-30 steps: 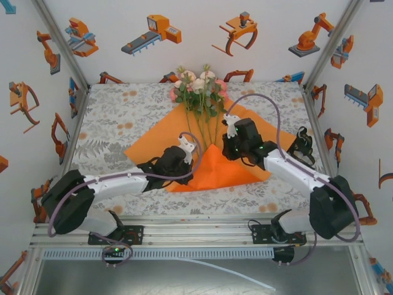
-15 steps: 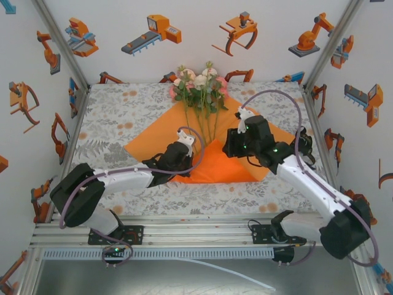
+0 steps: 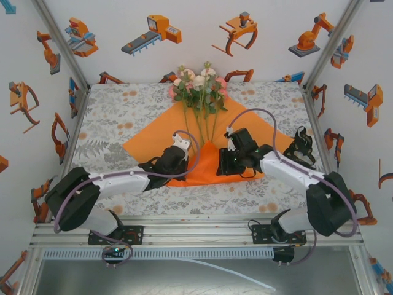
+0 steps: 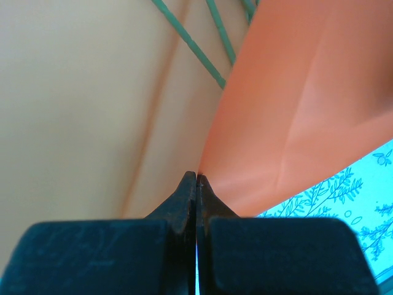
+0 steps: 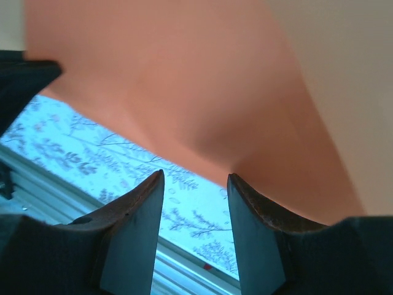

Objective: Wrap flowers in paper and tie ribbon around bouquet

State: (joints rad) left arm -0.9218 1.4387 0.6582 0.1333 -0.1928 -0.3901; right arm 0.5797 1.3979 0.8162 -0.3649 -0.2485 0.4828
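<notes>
Table: leaf-print cloth (image 3: 116, 117) under everything.
Flowers (image 3: 199, 92): heads far-centre, stems lying on the paper (image 3: 153, 141).
Wrap: near corner folded up over the stems; barely begun, I judge.
Left gripper (image 4: 196, 178): pinched on that fold.
Right gripper (image 5: 195, 176): fingers apart, empty, beside the fold.
Ribbon (image 3: 302, 146): right edge, untied.

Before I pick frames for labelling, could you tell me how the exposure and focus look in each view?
Top external: even light, sharp. Left wrist: the bright orange paper sheet washes out to cream at left. Right wrist: the sheet is blurred and the leaf-print tablecloth looks blue.
</notes>
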